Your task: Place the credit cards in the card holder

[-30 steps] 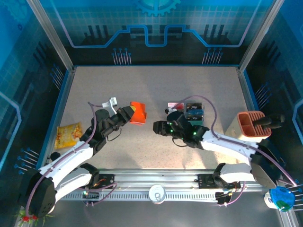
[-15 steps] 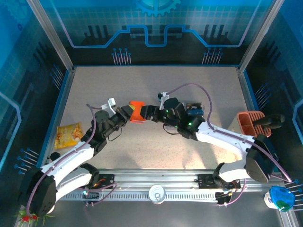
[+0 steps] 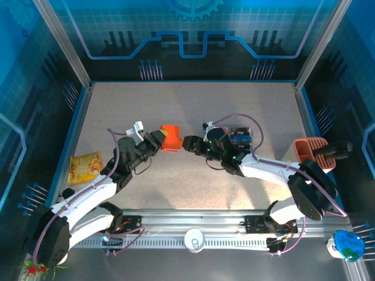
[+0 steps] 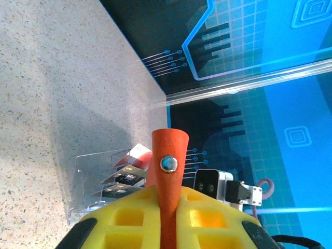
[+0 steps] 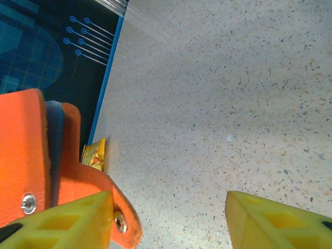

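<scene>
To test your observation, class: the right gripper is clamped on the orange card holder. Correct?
No. The left gripper is clamped on the orange card holder; the right gripper stands open beside it. The top external view shows this.

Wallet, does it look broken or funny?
Nothing looks broken or spilled. The wallet is pinched in the left gripper's shut jaws, with its snap tab undone and sticking out. The cards stand tidy in their clear rack.

Red-orange card holder (image 3: 170, 138) sits mid-frame, slightly left, folded, snap tab (image 4: 168, 171) sticking out. Credit cards (image 3: 241, 137), dark and blue, stand in a row right of centre.
</scene>
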Controlling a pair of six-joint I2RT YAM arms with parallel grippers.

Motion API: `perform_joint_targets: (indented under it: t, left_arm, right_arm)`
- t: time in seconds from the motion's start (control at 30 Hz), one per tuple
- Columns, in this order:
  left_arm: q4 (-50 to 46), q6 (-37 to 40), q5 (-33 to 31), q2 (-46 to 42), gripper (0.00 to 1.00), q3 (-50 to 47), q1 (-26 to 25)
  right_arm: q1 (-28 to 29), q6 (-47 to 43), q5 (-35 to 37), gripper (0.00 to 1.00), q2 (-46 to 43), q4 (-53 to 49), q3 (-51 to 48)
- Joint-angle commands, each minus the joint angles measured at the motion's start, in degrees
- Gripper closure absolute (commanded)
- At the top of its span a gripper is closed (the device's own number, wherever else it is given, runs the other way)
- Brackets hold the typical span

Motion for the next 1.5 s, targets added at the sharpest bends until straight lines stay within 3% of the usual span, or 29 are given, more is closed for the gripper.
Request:
perform_joint_targets:
  t: [0.0,0.23,0.5,1.47]
  left_arm:
    - [3.80,-0.68,-0.88,-0.26,1.00,-0.16,-0.12]
    - [4.33,-0.98,-0.86,-0.26,1.00,-0.12,-0.18]
    - [9.44,-4.13,-1.35,0.28,1.00,-1.13,-0.14]
    - [17.34,-7.12,-1.24,5.09,1.00,-1.75,-1.24]
  right_arm:
    - [-0.72,1.48,-0.54,0.43,-1.12,4.14,-1.14]
    - [-1.12,3.83,-1.39,0.47,-0.49,8.56,-3.18]
    - [-1.93,9.37,-5.38,0.49,0.72,20.31,-6.32]
    - [-2.07,19.83,-17.34,0.59,9.46,44.58,-4.65]
